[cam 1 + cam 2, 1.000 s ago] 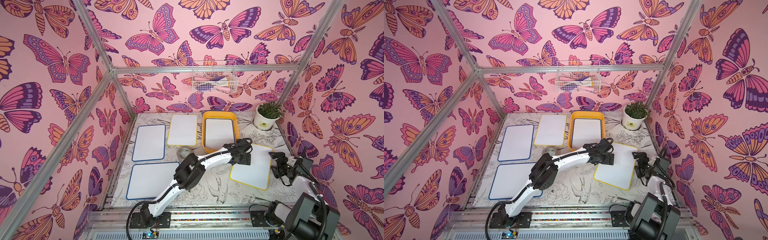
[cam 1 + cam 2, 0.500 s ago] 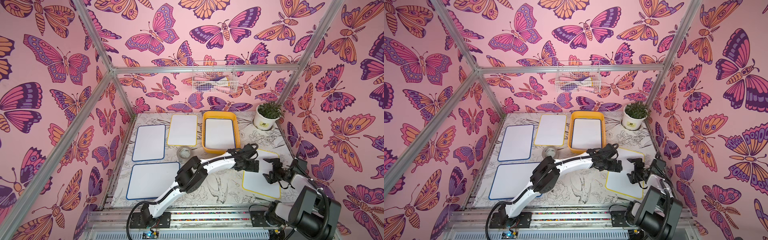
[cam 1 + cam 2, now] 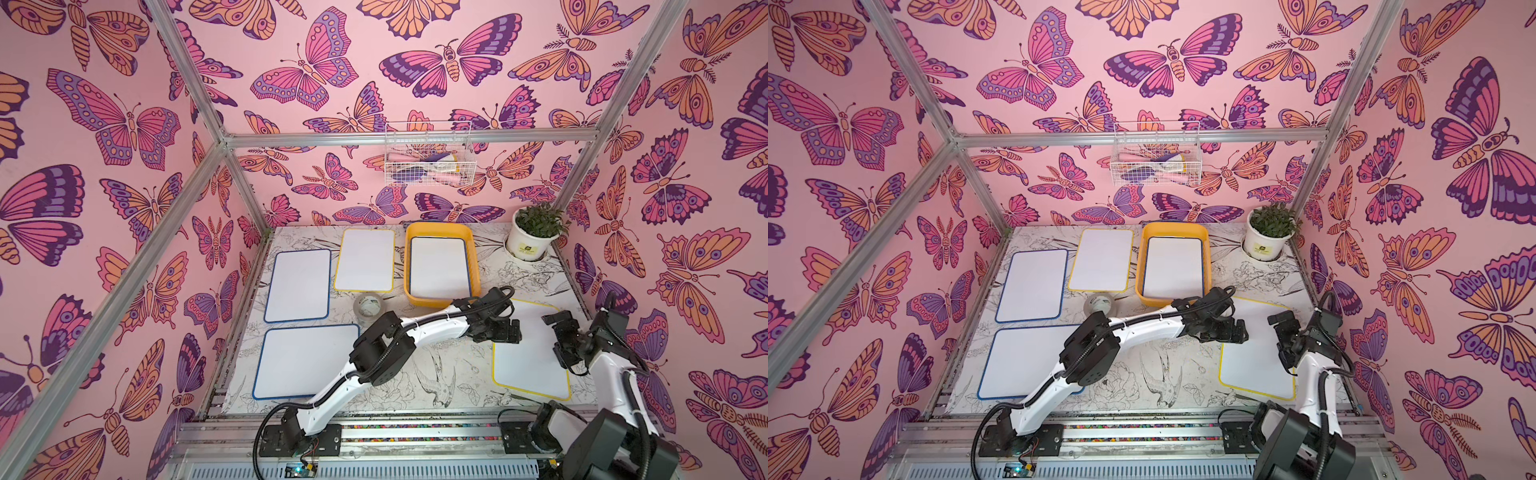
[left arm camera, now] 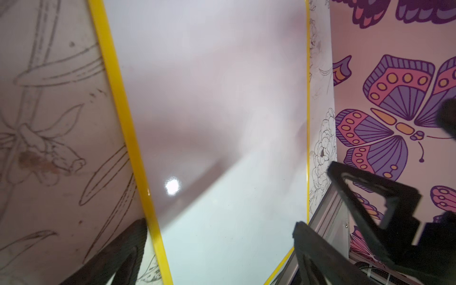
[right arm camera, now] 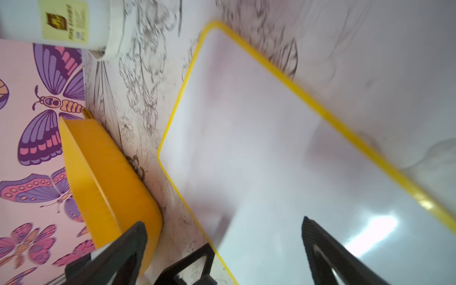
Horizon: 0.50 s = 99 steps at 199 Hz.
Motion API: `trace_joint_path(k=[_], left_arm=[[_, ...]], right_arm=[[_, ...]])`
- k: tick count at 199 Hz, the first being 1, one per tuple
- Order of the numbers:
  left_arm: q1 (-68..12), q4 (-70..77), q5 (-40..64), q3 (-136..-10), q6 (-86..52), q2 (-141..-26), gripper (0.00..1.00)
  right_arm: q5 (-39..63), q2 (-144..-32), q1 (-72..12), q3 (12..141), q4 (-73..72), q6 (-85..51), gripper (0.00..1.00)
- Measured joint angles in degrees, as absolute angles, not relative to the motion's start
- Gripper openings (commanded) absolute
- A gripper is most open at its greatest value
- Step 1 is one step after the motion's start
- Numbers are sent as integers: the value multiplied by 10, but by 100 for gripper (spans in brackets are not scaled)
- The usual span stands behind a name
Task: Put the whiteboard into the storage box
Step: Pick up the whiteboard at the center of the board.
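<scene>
The yellow-framed whiteboard [image 3: 532,353] lies flat on the counter [image 3: 415,382], in front and to the right of the storage box [image 3: 441,228]. A second ago it lay skewed and closer to the box. The left end effector [image 3: 505,332] has followed it away from the box, and its jaws stand apart astride the board's box-side edge. The right end effector [image 3: 559,338], jaws also apart and empty, now hangs over the board's edge farthest from the box. A blue-framed whiteboard [image 3: 440,268] still lies inside the box.
</scene>
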State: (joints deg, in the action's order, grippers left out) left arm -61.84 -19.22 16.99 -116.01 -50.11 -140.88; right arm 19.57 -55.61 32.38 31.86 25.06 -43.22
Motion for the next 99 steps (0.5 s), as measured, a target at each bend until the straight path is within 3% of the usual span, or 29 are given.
trace_joint_path(k=[34, 99], left_arm=[[-618, -190, 171, -1158, -503, -1408, 95], [-605, -183, 168, -1156, -505, -1408, 95]], right_arm=[[107, -559, 324, 328, 248, -382, 100], [62, -729, 324, 362, 246, -330, 100]])
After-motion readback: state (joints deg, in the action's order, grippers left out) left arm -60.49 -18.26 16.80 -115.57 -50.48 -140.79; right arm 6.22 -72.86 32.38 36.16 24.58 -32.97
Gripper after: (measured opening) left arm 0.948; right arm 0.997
